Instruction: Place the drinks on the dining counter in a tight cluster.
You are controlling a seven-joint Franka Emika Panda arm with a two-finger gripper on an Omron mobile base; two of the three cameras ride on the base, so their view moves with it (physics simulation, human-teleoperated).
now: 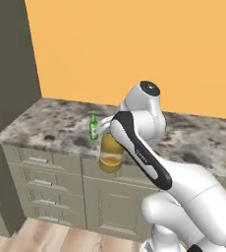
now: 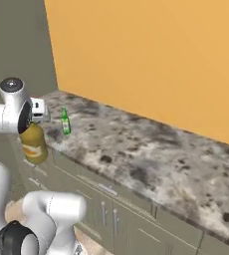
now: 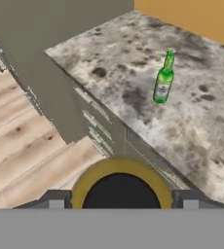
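Gripper [image 3: 120, 198]: two dark finger tips set one on each side of the black cap of the amber juice jug [image 1: 110, 153], clamped on its neck; the jug hangs upright beneath the hand. In the hand view the black cap [image 3: 120, 190] and the jug's amber shoulder sit between the finger tips.

Amber juice jug: held in the air off the front edge of the dining counter [image 1: 56, 125], in front of the cabinet fronts [image 1: 41, 182] and above the wooden floor [image 3: 16, 141]. It does not rest on the granite top. Orange label visible on its lower half in both base views.

Green glass bottle [image 3: 163, 78]: upright on the dining counter, near the counter's front edge and its end corner, just beyond the jug as seen from the base. Apart from the jug; not touched by the gripper.

Dining counter: speckled grey-brown top over olive-grey drawers and doors with metal bar handles; orange wall [image 2: 151, 60] behind it.

Hidden or unclear: in the left base view the arm covers the jug's cap and the gripper; in the right base view the arm's joint covers the jug's top. The bottle's label text is too small to read. The counter's far end is cut off at the picture edge.
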